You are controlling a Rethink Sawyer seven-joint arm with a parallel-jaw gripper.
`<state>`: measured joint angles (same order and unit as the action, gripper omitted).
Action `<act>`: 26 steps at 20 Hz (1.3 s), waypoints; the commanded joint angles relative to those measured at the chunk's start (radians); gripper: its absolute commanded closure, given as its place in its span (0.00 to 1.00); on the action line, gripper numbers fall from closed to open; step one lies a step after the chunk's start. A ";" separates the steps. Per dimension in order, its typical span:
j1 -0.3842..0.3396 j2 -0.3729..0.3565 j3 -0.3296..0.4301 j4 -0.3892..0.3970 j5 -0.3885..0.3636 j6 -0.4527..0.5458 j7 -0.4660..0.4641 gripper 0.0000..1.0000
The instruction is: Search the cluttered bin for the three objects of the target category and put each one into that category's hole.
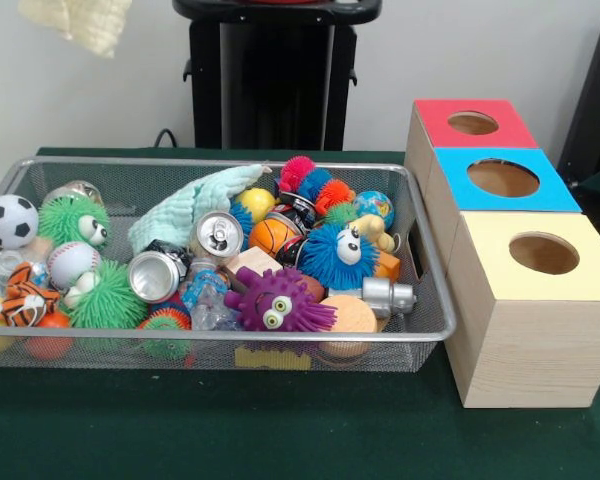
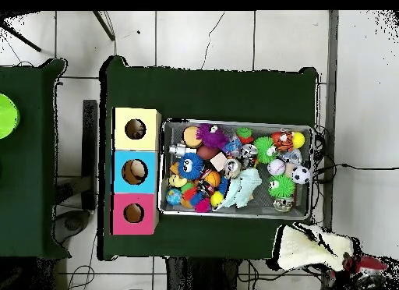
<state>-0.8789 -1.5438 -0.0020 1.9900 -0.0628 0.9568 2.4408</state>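
Note:
A wire mesh bin point(image 1: 230, 165) point(image 2: 238, 123) holds a heap of toys. Among them are two silver cans point(image 1: 220, 235), a purple fuzzy creature point(image 1: 275, 300), a blue fuzzy creature point(image 1: 335, 255), green fuzzy creatures point(image 1: 72, 218), a soccer ball point(image 1: 8, 220), a baseball point(image 1: 72, 262), a small basketball point(image 1: 272, 235) and a mint cloth point(image 1: 185, 205). Beside the bin stand three wooden boxes with round holes in their tops: red point(image 1: 440, 125), blue point(image 1: 460, 185), yellow point(image 1: 500, 240). No gripper shows in the front view.
A cream cloth point(image 1: 75, 20) point(image 2: 312, 244) hangs in the air beyond the bin's corner, its upper end cut off by the picture's edge. Something red point(image 2: 362, 265) shows beside it. A green round thing point(image 2: 6, 115) lies on a second table.

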 commanded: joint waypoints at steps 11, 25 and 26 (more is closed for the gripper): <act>-0.046 -0.185 -0.274 0.152 -0.003 0.149 -0.518 0.00; 0.050 -0.153 -0.271 0.180 0.006 0.036 -0.383 0.00; 0.055 -0.144 -0.264 0.173 0.008 0.039 -0.381 0.00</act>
<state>-0.8507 -1.6778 -0.1654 1.9663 -0.0647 0.9726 2.2339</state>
